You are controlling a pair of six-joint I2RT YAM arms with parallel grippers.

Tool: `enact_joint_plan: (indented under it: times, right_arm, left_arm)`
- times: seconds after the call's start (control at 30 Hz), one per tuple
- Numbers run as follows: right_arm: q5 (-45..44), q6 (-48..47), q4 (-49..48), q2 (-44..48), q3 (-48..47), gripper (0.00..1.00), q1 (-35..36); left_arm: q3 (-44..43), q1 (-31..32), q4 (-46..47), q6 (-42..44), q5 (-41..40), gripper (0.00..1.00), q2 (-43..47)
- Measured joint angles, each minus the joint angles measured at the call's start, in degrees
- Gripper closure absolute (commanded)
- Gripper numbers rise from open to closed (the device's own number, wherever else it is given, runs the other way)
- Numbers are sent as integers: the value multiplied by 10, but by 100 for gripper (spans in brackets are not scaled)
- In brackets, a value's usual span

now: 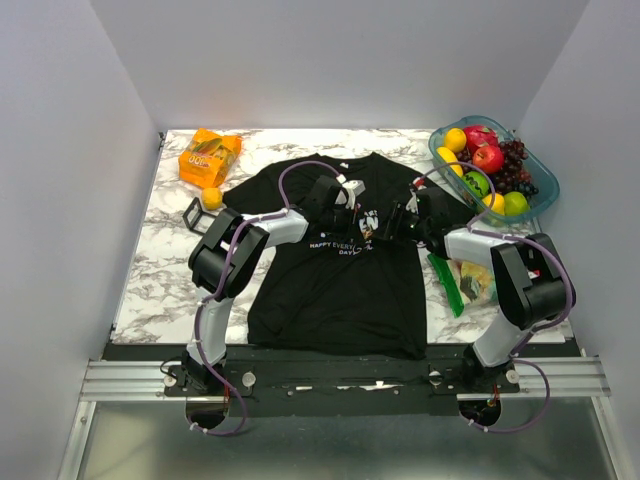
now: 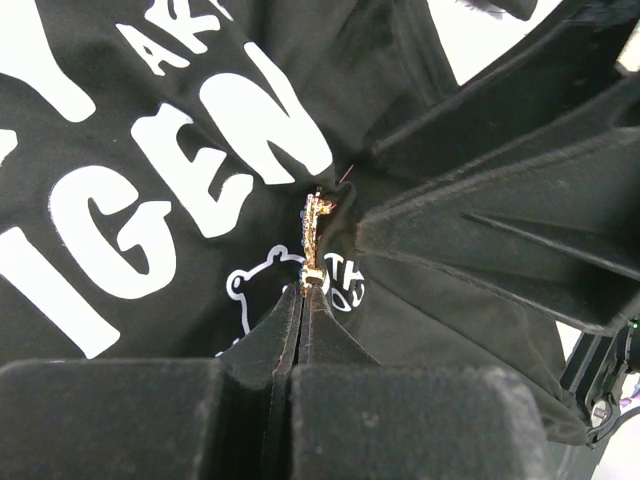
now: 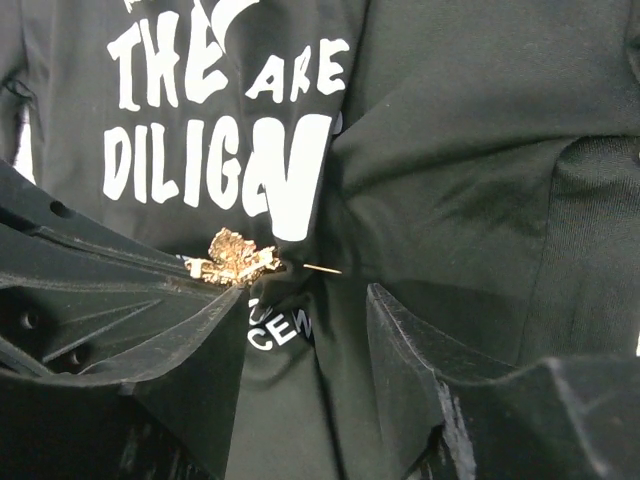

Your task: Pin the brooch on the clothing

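Note:
The black T-shirt lies flat on the marble table, white print up. Both grippers meet over the chest print. My left gripper is shut on the gold brooch, which is seen edge-on at its fingertips. In the right wrist view the brooch sits against a raised fold of shirt. Its thin pin passes through the fold and the tip pokes out on the right. My right gripper is open, its fingers either side of that fold, holding nothing.
A green bowl of fruit stands at the back right. An orange snack bag, a small orange ball and a black wire-frame cube lie at the back left. A green packet lies right of the shirt.

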State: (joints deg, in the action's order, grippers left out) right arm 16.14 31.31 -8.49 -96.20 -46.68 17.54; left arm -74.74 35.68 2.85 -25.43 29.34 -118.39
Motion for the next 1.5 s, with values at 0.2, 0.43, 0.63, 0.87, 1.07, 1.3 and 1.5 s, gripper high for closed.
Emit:
enact_joint_plan:
  times: [0.2,0.43,0.63,0.87,1.07,1.3,1.5]
  right_arm:
    - [33,12,-44,-22,8,41,-16]
    - [65,24,-94,-34,19,45,-24]
    - [90,37,-129,-46,26,49,-26]
    - [104,43,-144,-44,37,50,-28]
    - [109,45,-145,-27,44,50,-28]
    - [116,47,-145,-8,46,51,-28]
    - [122,47,-145,-7,46,51,-28]
  left_arm:
    - [4,0,6,-3,5,100,0]
    - [6,-1,8,-7,11,100,0]
    - [6,-2,9,-8,12,100,0]
    - [6,-5,9,-8,11,100,0]
    - [6,-6,9,-8,10,100,0]
    - [6,-7,8,-8,0,100,0]
    - [6,-7,8,-8,-3,100,0]
